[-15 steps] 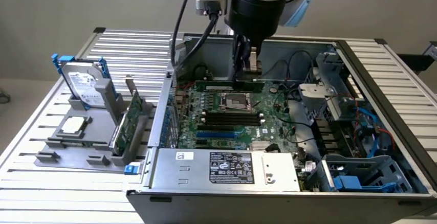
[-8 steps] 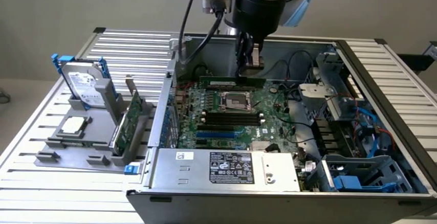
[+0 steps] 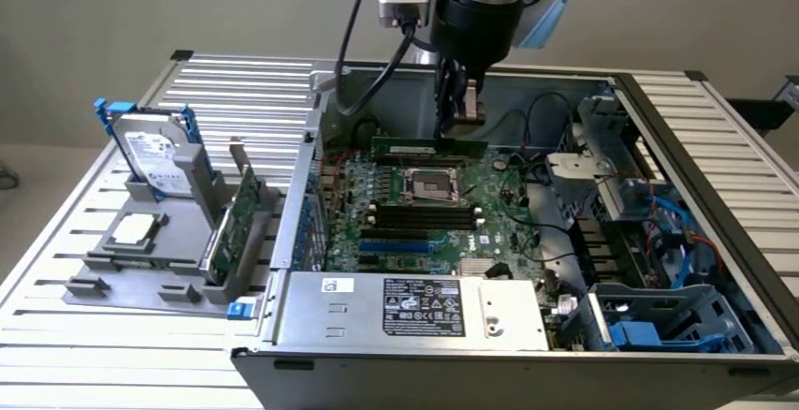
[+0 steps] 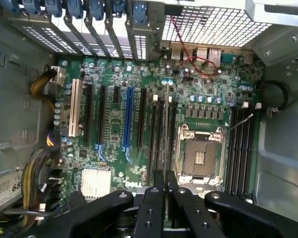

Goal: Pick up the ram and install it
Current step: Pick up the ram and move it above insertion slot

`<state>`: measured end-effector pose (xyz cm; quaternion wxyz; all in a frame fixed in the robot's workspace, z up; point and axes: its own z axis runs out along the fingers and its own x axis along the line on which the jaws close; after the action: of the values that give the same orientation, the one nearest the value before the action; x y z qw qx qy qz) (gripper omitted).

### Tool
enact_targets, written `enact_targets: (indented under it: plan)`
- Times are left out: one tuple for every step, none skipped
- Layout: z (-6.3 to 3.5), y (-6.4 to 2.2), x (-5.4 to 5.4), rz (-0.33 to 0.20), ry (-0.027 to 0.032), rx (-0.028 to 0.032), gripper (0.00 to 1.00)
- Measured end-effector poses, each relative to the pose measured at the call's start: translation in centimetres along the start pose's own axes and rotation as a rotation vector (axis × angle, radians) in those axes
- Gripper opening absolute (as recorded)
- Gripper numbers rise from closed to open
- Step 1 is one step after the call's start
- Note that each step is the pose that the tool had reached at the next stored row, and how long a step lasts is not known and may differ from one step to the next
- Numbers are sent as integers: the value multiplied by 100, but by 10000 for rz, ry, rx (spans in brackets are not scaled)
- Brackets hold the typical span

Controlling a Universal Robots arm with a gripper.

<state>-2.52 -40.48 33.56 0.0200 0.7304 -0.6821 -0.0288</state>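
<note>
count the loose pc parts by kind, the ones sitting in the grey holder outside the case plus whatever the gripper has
hard drive: 1
processor chip: 1
green expansion card: 1
ram, held by the gripper over the motherboard: 1
total: 4

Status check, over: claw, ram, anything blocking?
Claw shut on the ram. Ram held on edge over the black slots beside the CPU socket. Nothing blocking those slots.

Wrist view: ram (image 4: 167, 124) edge-on, chips unseen; end effector (image 4: 165, 174) cut off at edge. Power supply label (image 3: 425, 309) print unreadable.
</note>
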Motion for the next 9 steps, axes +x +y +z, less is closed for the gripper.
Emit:
enact_targets:
  plan:
    - [5,-4,-17,3,-1,1,13]
    - [10,-7,-34,6,-1,3,13]
    - [15,-9,-52,9,0,5,13]
    - [20,-12,-72,11,-1,8,13]
    - [24,-14,-93,13,1,12,13]
    - [27,-16,-115,14,1,23,13]
    - [31,-18,-135,16,2,42,13]
    - [34,-20,-154,18,4,73,13]
    - [36,-21,-173,22,7,105,13]
